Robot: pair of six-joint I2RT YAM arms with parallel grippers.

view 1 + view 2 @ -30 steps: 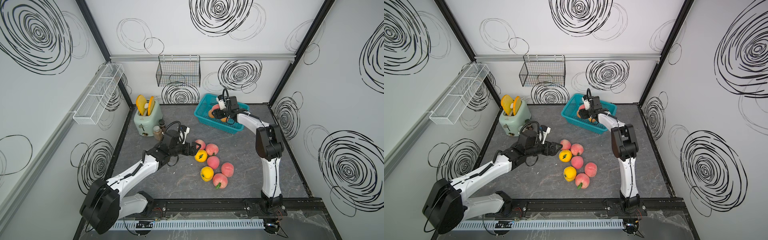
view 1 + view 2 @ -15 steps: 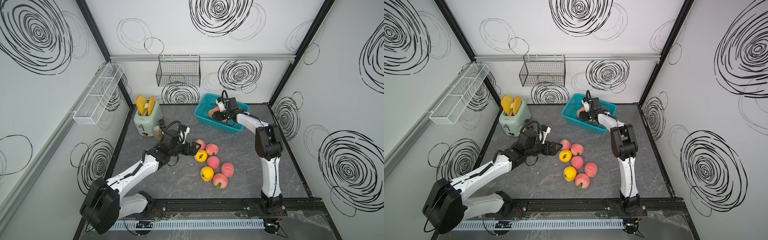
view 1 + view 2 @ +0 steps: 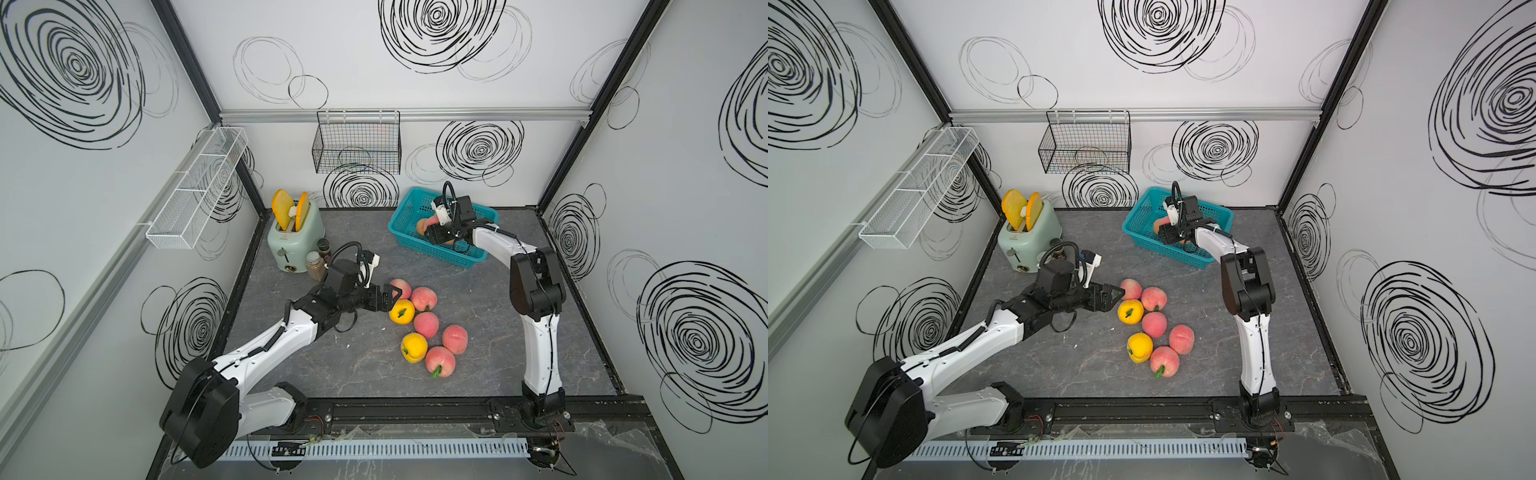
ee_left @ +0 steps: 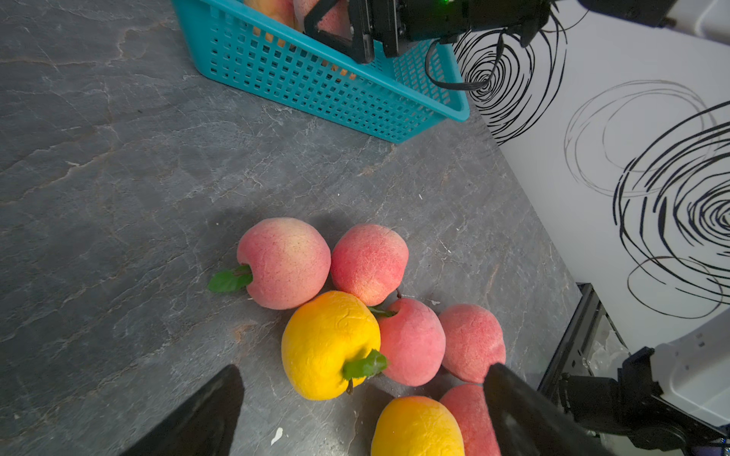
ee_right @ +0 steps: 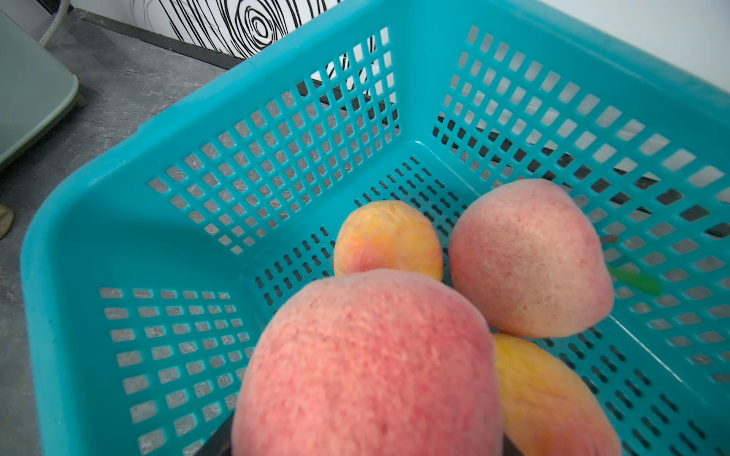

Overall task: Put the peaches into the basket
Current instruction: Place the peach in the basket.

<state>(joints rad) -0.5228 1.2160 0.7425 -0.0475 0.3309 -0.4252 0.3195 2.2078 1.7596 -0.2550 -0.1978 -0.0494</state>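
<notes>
Our left gripper (image 3: pixel 392 298), jaws wide apart, has the round bright-yellow toy peach (image 3: pixel 402 311) just ahead; our right gripper (image 3: pixel 434 232) clamps a pink peach (image 5: pixel 367 363) over the turquoise perforated basket (image 5: pixel 276 158).

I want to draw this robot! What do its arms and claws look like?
The left arm and right arm are smooth white tubes with chunky black joints. The left gripper and right gripper are black, with triangular fingers and a looping black cable behind each.

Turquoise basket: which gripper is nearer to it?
Right. The right gripper hangs over the basket, gripping a pink peach; the left gripper is open beside the loose peaches, well short of it.
</notes>
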